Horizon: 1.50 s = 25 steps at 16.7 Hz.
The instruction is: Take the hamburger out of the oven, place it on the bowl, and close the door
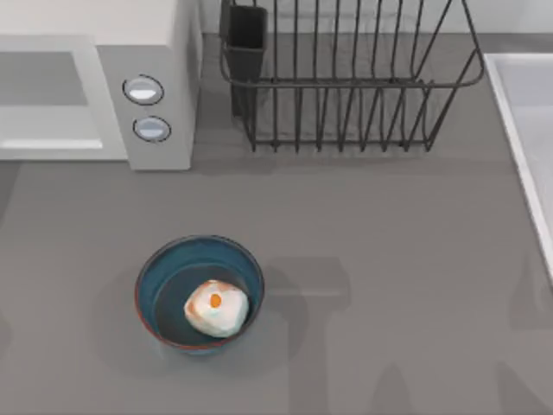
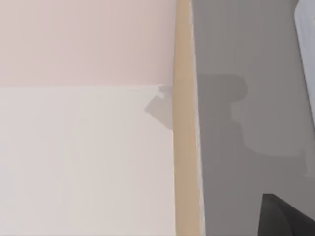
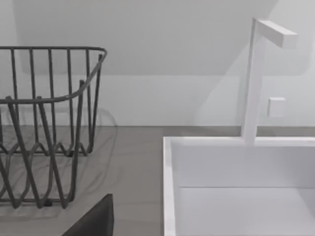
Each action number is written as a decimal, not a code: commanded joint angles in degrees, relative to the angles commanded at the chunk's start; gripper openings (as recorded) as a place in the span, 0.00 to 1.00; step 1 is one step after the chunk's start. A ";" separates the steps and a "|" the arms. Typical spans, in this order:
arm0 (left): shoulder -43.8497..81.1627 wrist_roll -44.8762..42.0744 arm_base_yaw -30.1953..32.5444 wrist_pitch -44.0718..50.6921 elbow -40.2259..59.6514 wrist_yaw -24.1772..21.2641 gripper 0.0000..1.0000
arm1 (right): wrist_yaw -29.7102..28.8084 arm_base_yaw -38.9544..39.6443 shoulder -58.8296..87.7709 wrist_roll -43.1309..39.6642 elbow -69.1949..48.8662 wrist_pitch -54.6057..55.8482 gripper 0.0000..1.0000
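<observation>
From above, we saw the hamburger (image 1: 216, 308) lying inside the bowl (image 1: 149, 275), a little toward the rim nearest the table's front edge, with its orange spot facing up. The bowl stood on the grey table (image 1: 389, 259) left of centre, well apart from everything else. The oven (image 1: 160, 52) sat at the back left corner with its two knobs (image 1: 143, 90) one above the other on the front panel, and the door (image 1: 47, 95) lay flush with that panel, its grey window and pale handle bar showing at the left edge. A dark wire dish rack (image 1: 346, 86) stood just beside the oven at the back, with a dark cup-shaped holder (image 1: 245, 39) on its left end. A white sink (image 1: 527, 130) ran along the right edge; our right wrist view showed its rim (image 3: 168, 187) and a white faucet (image 3: 253, 73) rising behind it, with the rack (image 3: 44, 123) near the sink's side. The middle and right of the table lay open between the bowl, the rack and the sink, crossed by soft shadows. Our left wrist view looked down past a tan table edge (image 2: 184, 123) onto the pale floor and the grey top. We could not tell how far either claw was spread, nor whether it held anything.
</observation>
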<state>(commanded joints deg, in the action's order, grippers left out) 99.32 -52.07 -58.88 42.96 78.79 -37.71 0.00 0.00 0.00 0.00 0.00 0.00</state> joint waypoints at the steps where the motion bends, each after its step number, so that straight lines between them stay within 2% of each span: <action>1: 1.19 -0.68 -0.94 0.65 0.91 -0.58 0.00 | 0.00 0.00 0.00 0.00 0.00 0.00 1.00; 8: 2.00 -1.02 -1.22 -0.08 0.44 -0.69 0.00 | 0.00 0.00 0.00 0.00 0.00 0.00 1.00; 17: 8.19 -1.29 -1.55 -19.86 -12.90 -0.98 0.00 | 0.00 0.00 0.00 0.00 0.00 0.00 1.00; 25: 6.25 0.03 -0.16 -22.01 -16.06 -0.43 0.00 | 0.00 0.00 0.00 0.00 0.00 0.00 1.00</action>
<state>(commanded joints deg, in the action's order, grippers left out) 105.57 -52.04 -59.04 20.95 62.74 -38.14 0.00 0.00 0.00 0.00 0.00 0.00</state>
